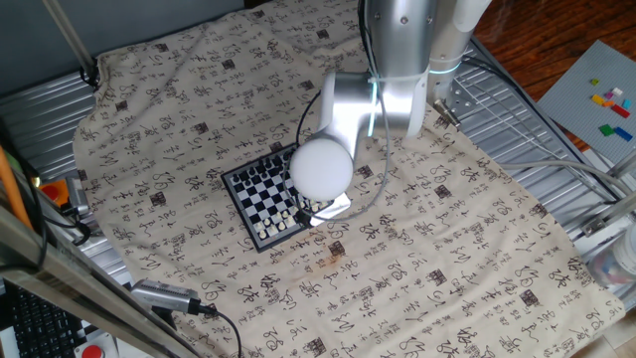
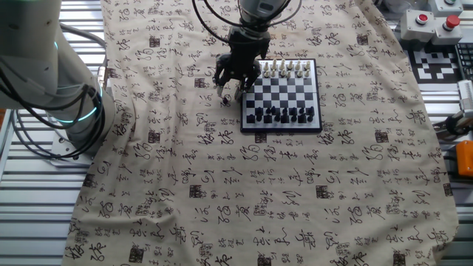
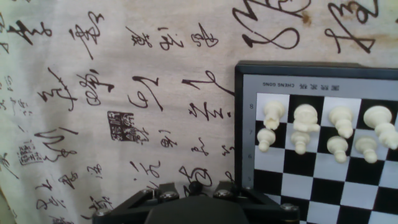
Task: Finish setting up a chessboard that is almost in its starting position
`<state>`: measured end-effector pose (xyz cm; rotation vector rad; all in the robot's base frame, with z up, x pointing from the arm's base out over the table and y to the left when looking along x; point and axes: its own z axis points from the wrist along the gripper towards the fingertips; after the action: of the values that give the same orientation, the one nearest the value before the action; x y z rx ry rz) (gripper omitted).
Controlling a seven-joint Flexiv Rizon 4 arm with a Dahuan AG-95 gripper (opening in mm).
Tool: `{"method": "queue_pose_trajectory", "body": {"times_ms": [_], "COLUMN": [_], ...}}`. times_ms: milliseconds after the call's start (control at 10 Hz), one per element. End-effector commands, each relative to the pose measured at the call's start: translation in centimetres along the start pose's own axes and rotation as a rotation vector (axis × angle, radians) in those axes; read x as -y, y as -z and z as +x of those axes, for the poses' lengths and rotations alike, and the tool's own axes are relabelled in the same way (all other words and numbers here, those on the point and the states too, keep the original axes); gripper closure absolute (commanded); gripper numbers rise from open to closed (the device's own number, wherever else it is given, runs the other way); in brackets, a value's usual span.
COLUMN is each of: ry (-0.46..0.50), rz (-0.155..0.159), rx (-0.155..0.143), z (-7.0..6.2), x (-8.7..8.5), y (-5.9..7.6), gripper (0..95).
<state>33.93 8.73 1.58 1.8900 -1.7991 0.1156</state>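
Plenty of open calligraphy cloth (image 2: 222, 185) on every side of chessboard (image 2: 281, 92), well in from cloth edges. Gripper (image 2: 235, 81) just off board's white-side corner, above cloth; finger spread hidden, cannot tell. White pieces (image 3: 306, 117) in two rows nearby. Printed on board's border: "CHENG GONG", numerals 8, 7.

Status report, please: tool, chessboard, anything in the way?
Tool over cloth beside chessboard, white end; grip unreadable. White pieces stand in rows. No obstruction seen.

My table (image 1: 517, 109) is ribbed metal under a beige calligraphy-print cloth (image 1: 447, 268), with reddish wood floor (image 1: 537, 25) past the corner.
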Motion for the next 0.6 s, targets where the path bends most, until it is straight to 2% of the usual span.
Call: {"method": "queue_pose_trajectory", "body": {"times_ms": [100,400,600], "ry": [-0.001,-0.008,-0.015], "rz": [0.009,0.017,0.017], "rx": [-0.003,-0.003,-0.003], "z": [0.56,1.03,0.74], "x": [0.05,0.18,0.12], "y": [-0.06,-0.25,-0.18], "gripper": [57.0,57.0,57.0]}}
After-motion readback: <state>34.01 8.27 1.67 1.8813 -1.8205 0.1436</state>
